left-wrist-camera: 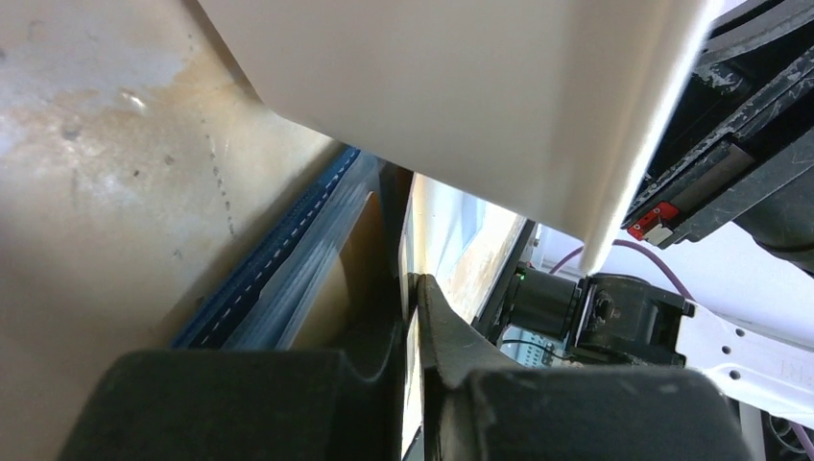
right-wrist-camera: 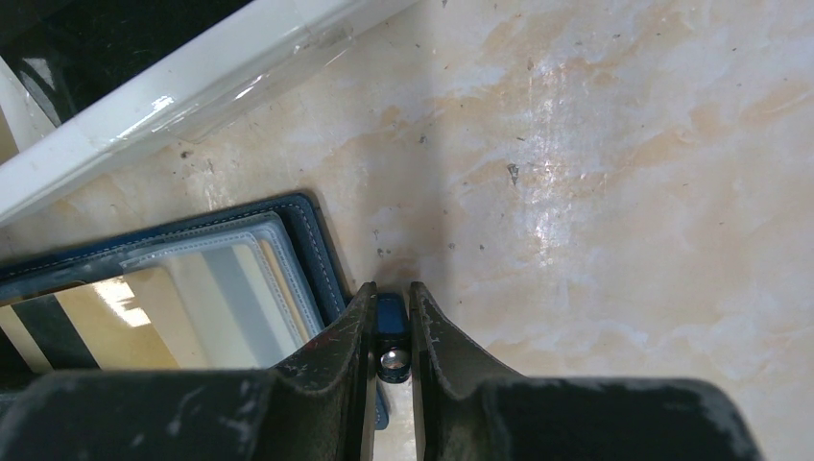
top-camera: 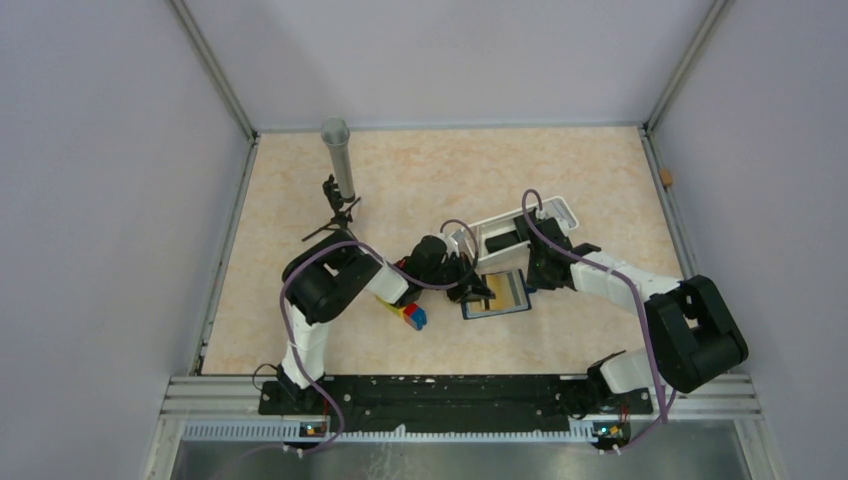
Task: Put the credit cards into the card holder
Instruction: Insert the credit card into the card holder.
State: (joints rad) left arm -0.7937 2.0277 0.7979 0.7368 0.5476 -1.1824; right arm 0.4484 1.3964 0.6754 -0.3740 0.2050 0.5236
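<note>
Right gripper [right-wrist-camera: 392, 288]: jaws closed on the small navy snap tab [right-wrist-camera: 390, 325] with the metal stud. The tab sticks out of the right edge of the soft navy-blue fold-over card holder [right-wrist-camera: 322, 250]. This looks like an anchoring grip that pins the holder open and flat on the beige marbled tabletop [right-wrist-camera: 624, 192], so it can't slide while a card goes in.

Holder lies opened, clear inner slots up. A yellow-gold flat plastic card with a dark stripe [right-wrist-camera: 106, 327] shows through a slot window, so it is already seated or nearly so.

Left gripper [left-wrist-camera: 413, 284]: fingers pressed nearly together. A thin pale flat plastic card [left-wrist-camera: 412, 365] appears pinched edge-on between them, though it's hard to be sure from this low angle. It points at the holder's stitched blue edge and slot mouth, probably held shallow so it can feed under the clear film.

White oblong plastic tray [right-wrist-camera: 192, 86] sits just beyond the holder. Its wall is close over the left wrist, so room is tight. Chunky coloured toy bricks [top-camera: 411, 316] lie under the left arm, apart from the holder.

Judgement: second card mid-insertion.
</note>
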